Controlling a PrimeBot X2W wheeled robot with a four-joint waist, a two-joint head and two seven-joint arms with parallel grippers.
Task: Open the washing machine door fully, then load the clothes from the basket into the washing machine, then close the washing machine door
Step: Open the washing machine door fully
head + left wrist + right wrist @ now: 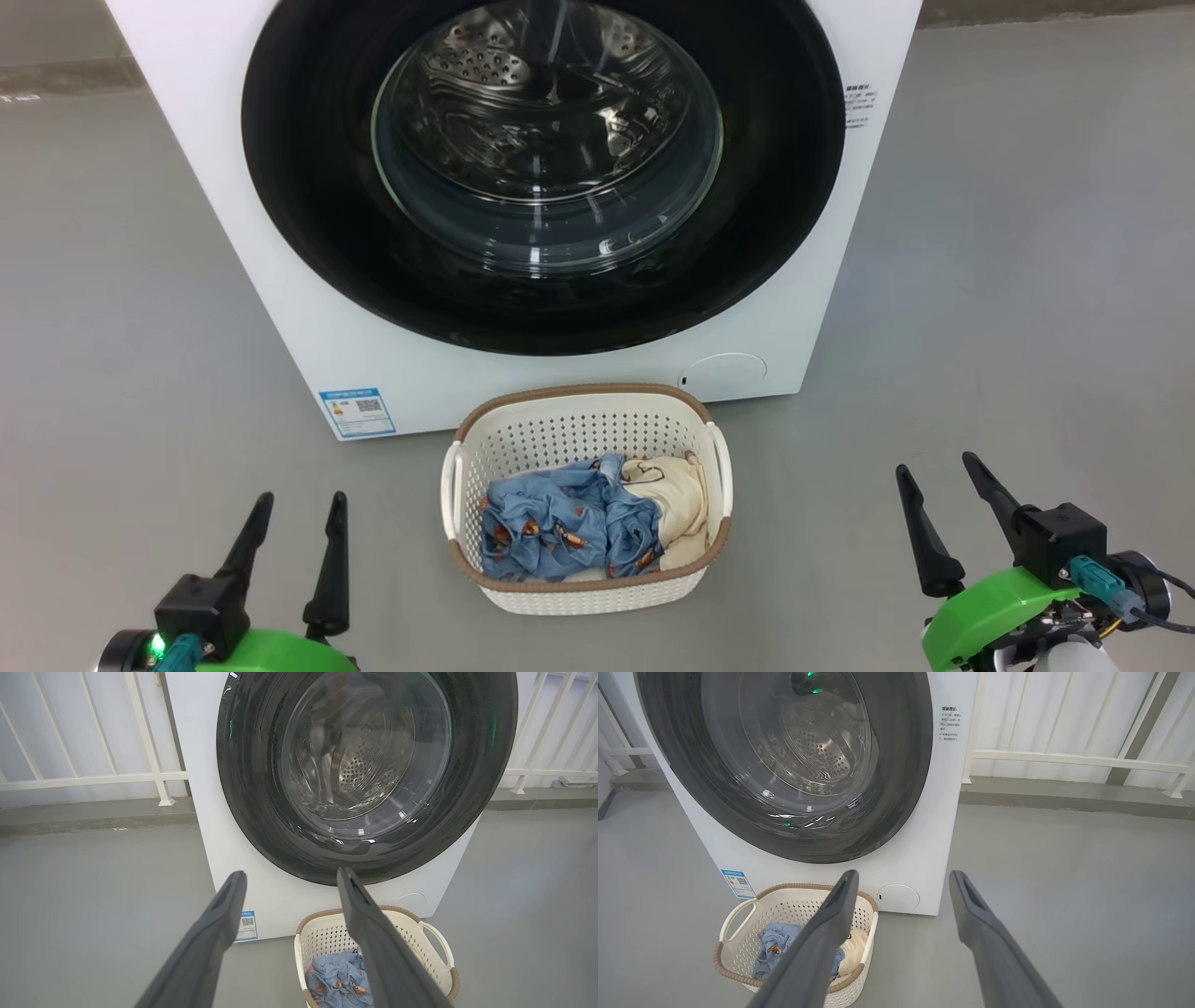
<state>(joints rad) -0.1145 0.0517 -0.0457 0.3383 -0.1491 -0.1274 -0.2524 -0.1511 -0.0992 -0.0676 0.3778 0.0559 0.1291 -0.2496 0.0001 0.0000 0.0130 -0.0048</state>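
The white washing machine (280, 280) stands ahead with its round black-rimmed door (308, 215) slightly ajar; the steel drum shows through the glass. On the floor just before it sits the cream basket (583, 411) holding the clothes: a light blue printed garment (551, 527) and a cream-yellow one (677, 509). My left gripper (301, 504) is low at the left of the basket, open and empty. My right gripper (938, 467) is at the basket's right, open and empty too. In the left wrist view the door (252, 793) and basket (322, 938) lie beyond the open fingers (224, 914).
Grey floor (1008, 280) surrounds the machine on both sides. White railings (93, 779) and a low kerb (1064, 793) run behind it. A blue sticker (357, 412) and a round service flap (724, 373) sit on the machine's lower front.
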